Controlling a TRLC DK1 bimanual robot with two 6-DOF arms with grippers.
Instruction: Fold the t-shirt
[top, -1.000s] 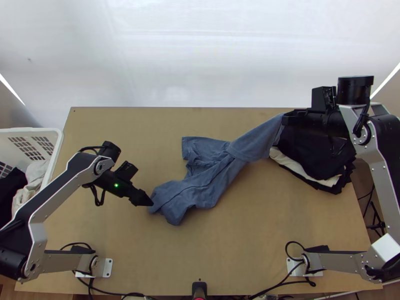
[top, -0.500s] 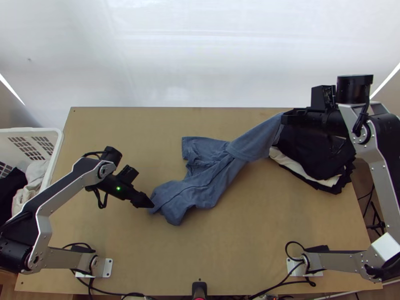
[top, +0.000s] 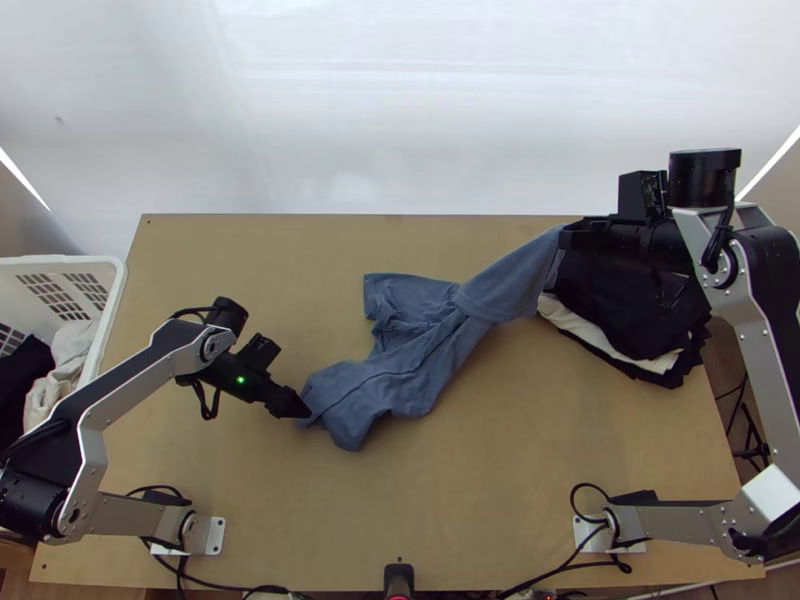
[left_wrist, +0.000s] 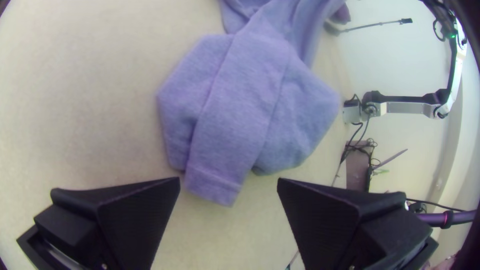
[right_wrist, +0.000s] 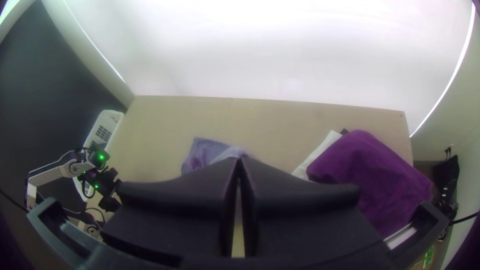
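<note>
T-shirt (top: 395, 375) in right end effector (top: 571, 236)

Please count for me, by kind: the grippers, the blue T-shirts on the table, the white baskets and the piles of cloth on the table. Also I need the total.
Left gripper and right gripper: 2
Blue T-shirt: 1
White basket: 1
Pile of cloth: 1
Total: 5

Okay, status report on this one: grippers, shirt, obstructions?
Left gripper open, by shirt's loose end. Right gripper clamped on other end. T-shirt rumpled, unfolded. Dark clothes pile near right gripper, possible snag.
</note>
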